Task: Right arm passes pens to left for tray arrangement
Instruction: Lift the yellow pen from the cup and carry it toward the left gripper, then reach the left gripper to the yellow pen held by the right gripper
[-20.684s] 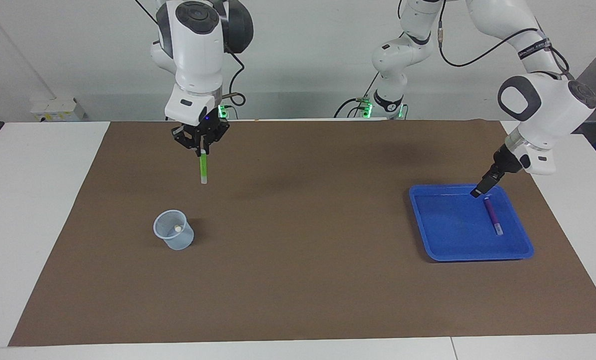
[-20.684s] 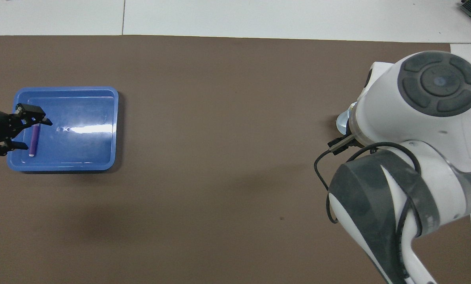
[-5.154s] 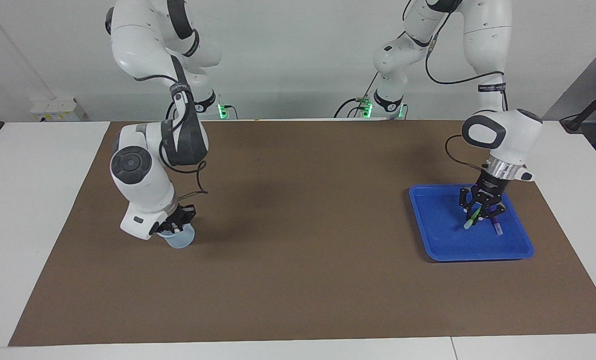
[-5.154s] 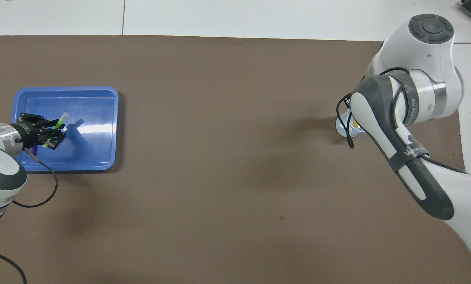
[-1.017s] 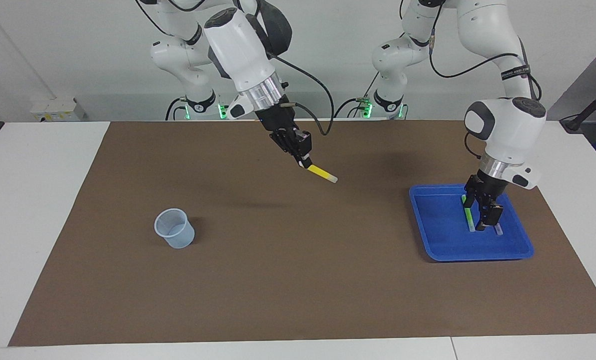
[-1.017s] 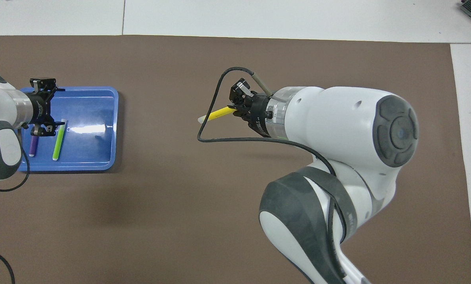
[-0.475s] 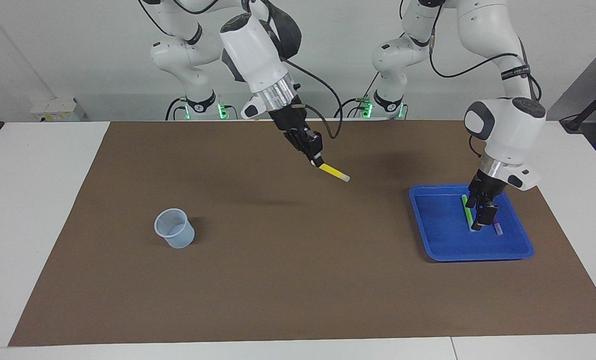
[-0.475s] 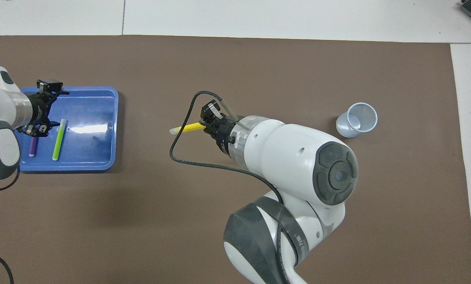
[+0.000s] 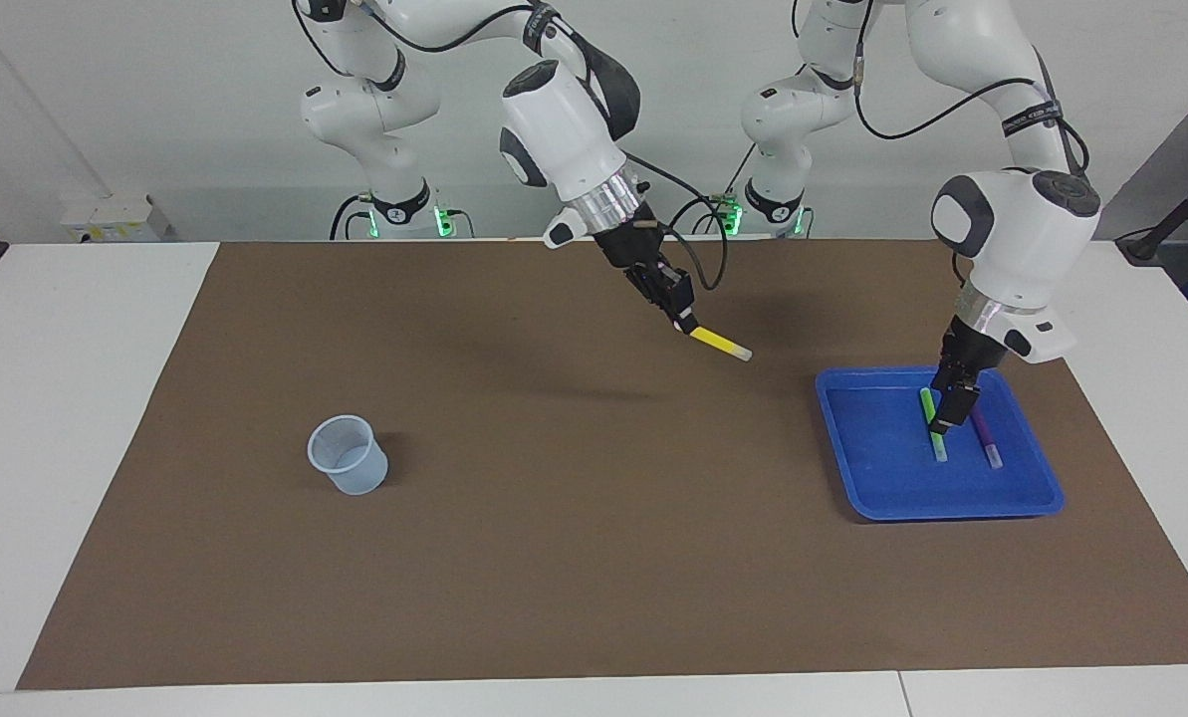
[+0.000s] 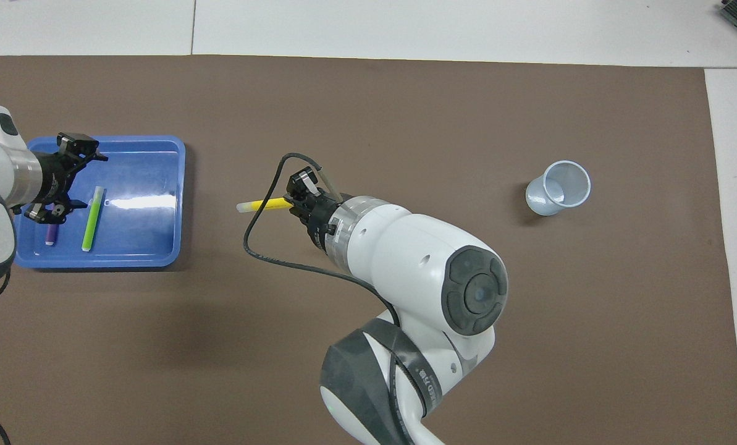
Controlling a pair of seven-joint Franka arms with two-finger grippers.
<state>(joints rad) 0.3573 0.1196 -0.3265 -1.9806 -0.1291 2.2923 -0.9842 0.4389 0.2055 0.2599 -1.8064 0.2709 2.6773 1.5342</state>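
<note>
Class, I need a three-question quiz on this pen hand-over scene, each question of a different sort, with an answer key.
1. True or false: the yellow pen lies in the tray.
2. Multiple choice: how many pens lie in the tray? A) one B) two C) three
3. Fill in: the cup stands toward the ____ arm's end of the table.

Key
1. False: the right gripper holds it in the air over the mat, jaws shut on it.
2. B: the green pen and purple pen; the left gripper is over them.
3. right
</note>
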